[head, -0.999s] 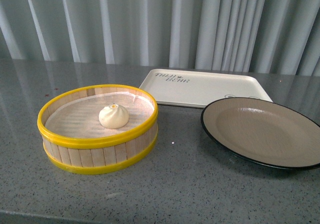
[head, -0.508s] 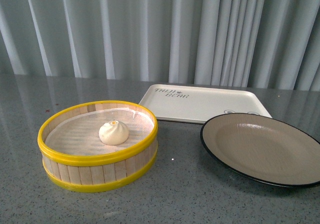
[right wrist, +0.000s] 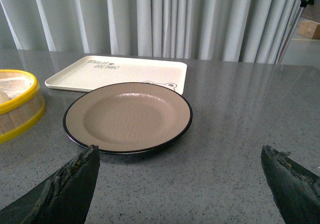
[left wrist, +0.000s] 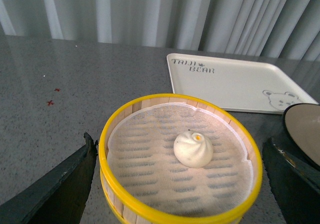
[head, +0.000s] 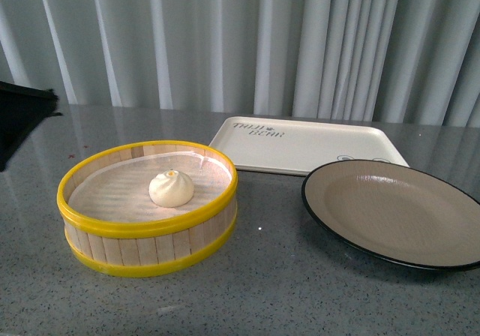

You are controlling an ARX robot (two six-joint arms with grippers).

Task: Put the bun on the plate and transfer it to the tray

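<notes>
The white pleated bun (head: pixel 171 188) lies in the yellow-rimmed wooden steamer basket (head: pixel 112 250) on its white liner. It also shows in the left wrist view (left wrist: pixel 193 149). My left gripper (left wrist: pixel 179 143) is open above the basket, one finger on each side of it, not touching the bun. The plate (head: pixel 394 210) sits empty to the right of the basket. The cream tray (head: pixel 307 145) lies behind the plate. My right gripper (right wrist: pixel 180 151) is open and empty over the table, just in front of the plate (right wrist: pixel 127 116).
The grey speckled table (head: pixel 277 276) carries everything. A dark shape (head: pixel 22 115) shows at the left edge of the front view. A pleated curtain (head: pixel 240 43) closes the back. The tray (right wrist: pixel 117 73) lies beyond the plate.
The front view has shifted a little. A dark shape has come in at its left edge. Bun, basket, plate and tray keep their places relative to each other.
</notes>
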